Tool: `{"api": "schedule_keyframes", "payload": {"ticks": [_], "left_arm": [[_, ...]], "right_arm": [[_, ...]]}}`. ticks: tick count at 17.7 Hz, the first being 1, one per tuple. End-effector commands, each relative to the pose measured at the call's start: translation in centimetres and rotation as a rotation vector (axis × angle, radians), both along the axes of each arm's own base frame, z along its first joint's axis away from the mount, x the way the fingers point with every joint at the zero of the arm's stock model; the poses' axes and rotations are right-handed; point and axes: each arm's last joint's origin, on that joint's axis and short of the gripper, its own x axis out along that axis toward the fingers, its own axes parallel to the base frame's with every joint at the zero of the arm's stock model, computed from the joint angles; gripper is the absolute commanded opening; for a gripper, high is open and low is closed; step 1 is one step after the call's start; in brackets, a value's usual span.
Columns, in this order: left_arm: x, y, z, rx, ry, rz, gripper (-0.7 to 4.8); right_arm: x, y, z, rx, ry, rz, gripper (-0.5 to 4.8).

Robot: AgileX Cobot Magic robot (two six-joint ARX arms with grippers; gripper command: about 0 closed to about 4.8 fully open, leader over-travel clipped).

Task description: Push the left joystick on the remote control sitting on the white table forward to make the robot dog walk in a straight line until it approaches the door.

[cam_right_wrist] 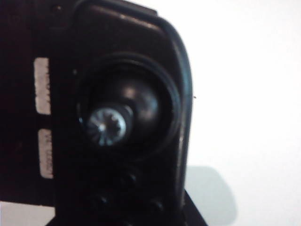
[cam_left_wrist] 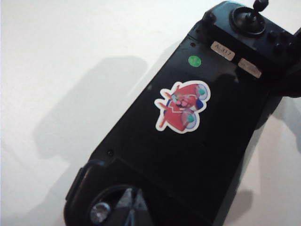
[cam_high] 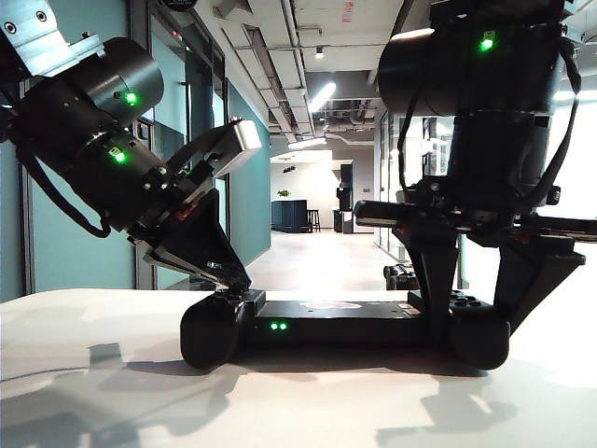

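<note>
— So, where is the remote control (cam_high: 345, 322)?
— Flat on the white desk (cam_high: 93, 373), long axis across the exterior view.
— Your pincers?
— My left pincer (cam_high: 224, 275) leans over its left joystick (cam_left_wrist: 100, 213); it is fully shut. My right pincer (cam_high: 480, 317) straddles the right handle, clamping it.

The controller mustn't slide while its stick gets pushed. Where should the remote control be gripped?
Grip the remote control by its bulbous right handle, from above, where the right gripper straddles it; the left gripper occupies the left end.

Black arms (cam_high: 93, 140), green lights (cam_high: 131, 97)
</note>
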Motion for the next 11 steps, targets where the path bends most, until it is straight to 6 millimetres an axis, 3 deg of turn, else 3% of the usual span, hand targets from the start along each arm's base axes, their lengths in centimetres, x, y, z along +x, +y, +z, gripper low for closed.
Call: {"api": "schedule_keyframes", "payload": {"ticks": [1, 11], "left_arm": [[0.1, -0.03, 0.09, 0.001, -0.016, 0.006, -0.06], [0.1, -0.04, 0.09, 0.0, -0.016, 0.006, -0.06]], "right_arm": [[0.02, 0.11, 0.23, 0.015, -0.002, 0.013, 0.53], [0.02, 0.11, 0.23, 0.011, -0.005, 0.03, 0.53]]}}
